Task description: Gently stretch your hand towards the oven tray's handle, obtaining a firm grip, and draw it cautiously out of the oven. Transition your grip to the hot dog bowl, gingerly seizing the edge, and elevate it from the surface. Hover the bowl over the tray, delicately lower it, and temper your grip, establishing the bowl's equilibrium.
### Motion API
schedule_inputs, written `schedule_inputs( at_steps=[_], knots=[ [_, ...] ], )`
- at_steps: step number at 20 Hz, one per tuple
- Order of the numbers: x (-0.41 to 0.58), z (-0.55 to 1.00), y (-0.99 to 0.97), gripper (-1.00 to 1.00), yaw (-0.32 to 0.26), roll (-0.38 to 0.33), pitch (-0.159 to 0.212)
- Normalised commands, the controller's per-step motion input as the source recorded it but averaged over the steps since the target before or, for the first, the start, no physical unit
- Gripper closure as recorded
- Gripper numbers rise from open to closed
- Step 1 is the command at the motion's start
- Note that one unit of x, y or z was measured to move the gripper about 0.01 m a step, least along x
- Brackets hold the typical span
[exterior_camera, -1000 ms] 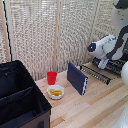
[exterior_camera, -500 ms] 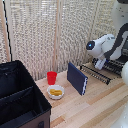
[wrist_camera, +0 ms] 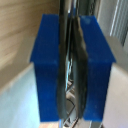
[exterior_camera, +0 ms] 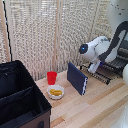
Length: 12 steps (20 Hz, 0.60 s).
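Before the oven tray, blue book upright, red cup beyond, end effector fingers nearly together, holding the tray's edge.

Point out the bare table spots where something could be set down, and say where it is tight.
Bare wood lies in front of the dark blue book, toward the table's near edge on the exterior view's right. It is tight around the hot dog bowl, wedged among the red cup, black bin and book. The oven tray fills the space behind the book.
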Motion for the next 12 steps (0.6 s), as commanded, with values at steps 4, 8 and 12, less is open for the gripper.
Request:
schedule_inputs(
  at_steps=[4,8,12],
  knots=[
    [0.123,0.02,-0.05,-1.00,0.007,0.028,-0.025],
    [0.116,0.27,0.01,-1.00,-0.086,0.070,-0.022],
    [0.100,0.59,0.08,-1.00,-0.123,0.029,0.002]
  ],
)
